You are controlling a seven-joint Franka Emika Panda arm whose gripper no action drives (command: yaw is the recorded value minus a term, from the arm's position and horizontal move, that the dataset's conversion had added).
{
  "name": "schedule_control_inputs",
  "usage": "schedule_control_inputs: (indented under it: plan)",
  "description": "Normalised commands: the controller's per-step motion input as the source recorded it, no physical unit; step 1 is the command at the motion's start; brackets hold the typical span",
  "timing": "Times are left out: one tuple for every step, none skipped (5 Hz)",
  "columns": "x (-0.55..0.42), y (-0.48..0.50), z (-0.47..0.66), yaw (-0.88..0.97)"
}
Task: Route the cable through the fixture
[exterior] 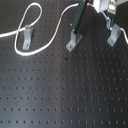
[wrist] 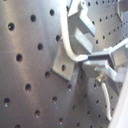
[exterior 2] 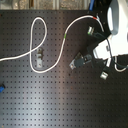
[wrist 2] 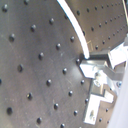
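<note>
On the black perforated board (exterior 2: 60, 100), the white cable (exterior 2: 36, 30) loops around the bracket (exterior 2: 39, 58) near the board's left edge in the second exterior view, then curves up toward the far right corner. There the gripper (exterior 2: 94, 31) pinches it partway along; in the first wrist view the fingers (wrist: 102, 56) press together on the cable (wrist: 67, 42) beside a metal bracket (wrist: 67, 67). A second bracket (exterior 2: 80, 62) stands mid-board and a third (exterior 2: 104, 75) near the right edge.
</note>
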Motion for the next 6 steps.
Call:
schedule_control_inputs:
  plan:
    - [-0.051,0.092,-0.31,0.0]
    - [-0.034,-0.016,-0.59,-0.03]
    - [0.008,-0.013,-0.54,0.0]
    - [0.008,-0.017,-0.04,-0.01]
    - [-0.064,-0.025,0.19,0.0]
    - [-0.051,0.123,0.0,0.11]
